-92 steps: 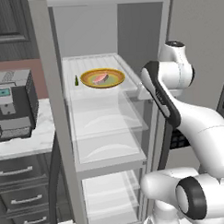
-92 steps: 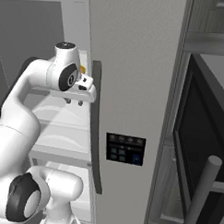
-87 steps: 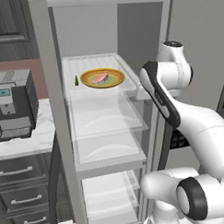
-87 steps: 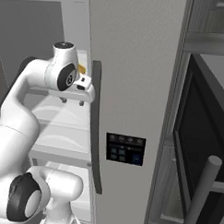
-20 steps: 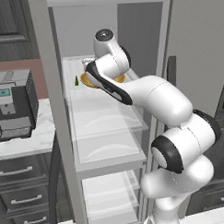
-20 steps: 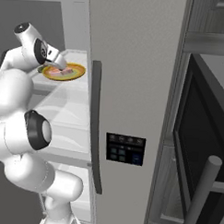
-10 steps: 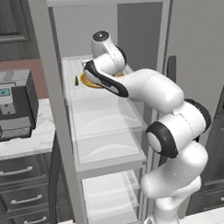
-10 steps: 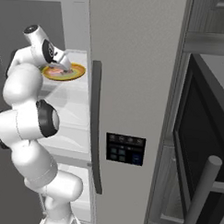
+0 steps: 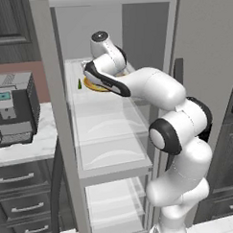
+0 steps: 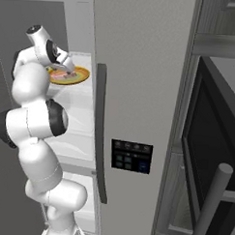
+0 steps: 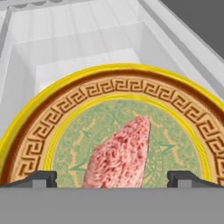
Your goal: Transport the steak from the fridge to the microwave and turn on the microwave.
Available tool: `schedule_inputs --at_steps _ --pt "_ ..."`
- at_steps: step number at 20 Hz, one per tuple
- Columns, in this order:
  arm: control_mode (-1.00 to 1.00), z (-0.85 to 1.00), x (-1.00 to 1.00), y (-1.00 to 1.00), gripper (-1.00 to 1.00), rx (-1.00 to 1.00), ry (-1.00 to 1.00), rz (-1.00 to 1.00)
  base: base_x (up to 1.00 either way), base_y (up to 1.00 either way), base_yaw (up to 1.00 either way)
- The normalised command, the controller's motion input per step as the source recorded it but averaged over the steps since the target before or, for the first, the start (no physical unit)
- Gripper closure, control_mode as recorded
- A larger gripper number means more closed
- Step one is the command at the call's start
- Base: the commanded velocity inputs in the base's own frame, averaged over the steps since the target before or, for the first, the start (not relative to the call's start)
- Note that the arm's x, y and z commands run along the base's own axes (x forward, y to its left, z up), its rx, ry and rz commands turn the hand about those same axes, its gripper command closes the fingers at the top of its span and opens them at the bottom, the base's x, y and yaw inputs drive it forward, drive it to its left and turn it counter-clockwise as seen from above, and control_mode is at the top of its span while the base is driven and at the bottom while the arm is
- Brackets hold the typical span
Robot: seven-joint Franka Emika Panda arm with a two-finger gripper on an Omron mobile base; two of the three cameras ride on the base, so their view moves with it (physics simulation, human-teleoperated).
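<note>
Reaching into the fridge [image 10: 141,67], fingers [image 11: 41,178] apart, seemingly straddling the steak [image 11: 120,155] on its plate [image 11: 52,118]

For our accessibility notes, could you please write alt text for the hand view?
A pinkish-red steak lies on a round plate with a yellow rim and a key-pattern band, seen close from just above. The open gripper has one dark fingertip on each side of the steak. Behind the plate is the white interior of the fridge.
</note>
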Motion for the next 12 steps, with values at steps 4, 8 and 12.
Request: schedule_inputs --at_steps 4,8,12 --pt "-1.0 -0.12 0.0 0.03 -1.0 0.0 0.0 -0.06 0.0 0.0 0.0" --pt "-1.0 -0.2 -0.06 0.0 -1.0 0.0 0.02 -0.12 0.0 0.0 0.0" --pt "-1.0 -0.24 -0.01 0.0 -1.0 0.0 0.03 -0.14 0.0 0.0 0.0"
